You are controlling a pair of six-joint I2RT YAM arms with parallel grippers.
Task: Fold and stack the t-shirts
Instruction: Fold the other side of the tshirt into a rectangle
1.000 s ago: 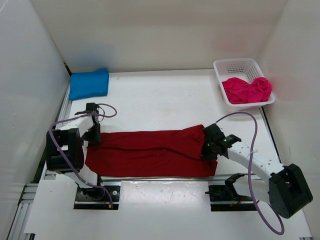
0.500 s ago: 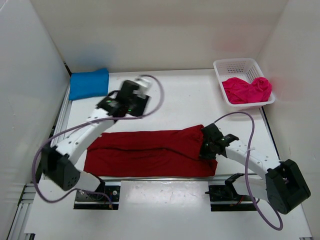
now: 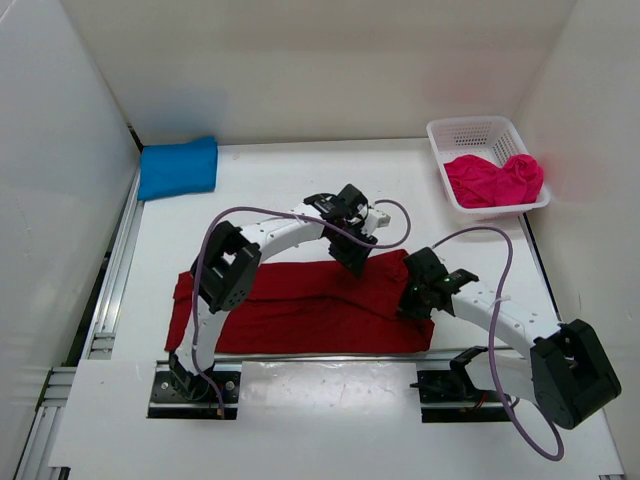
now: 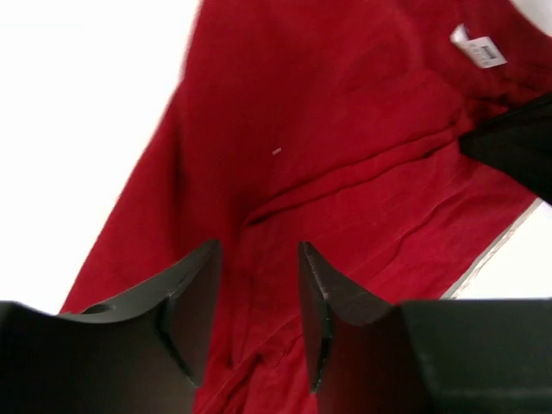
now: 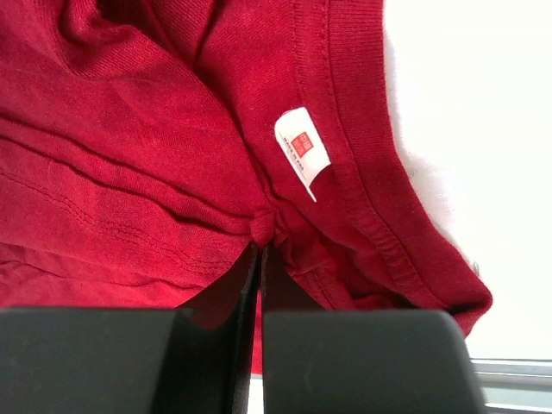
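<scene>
Dark red t-shirt (image 3: 310, 305) spread flat, near middle. Right gripper (image 5: 259, 246) clamped on bunched fold beside neck label (image 5: 302, 153). Left gripper (image 4: 257, 250) hovers over cloth, fingers apart, empty. Fabric soft, light, floppy: probably best pinched at edge.

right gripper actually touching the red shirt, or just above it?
Touching. The right wrist view shows the right gripper with its fingers shut on a bunched pinch of the red shirt, just below its white tag.

Illegible print on red t-shirt (image 5: 129, 112) tag (image 5: 302, 153)
</scene>
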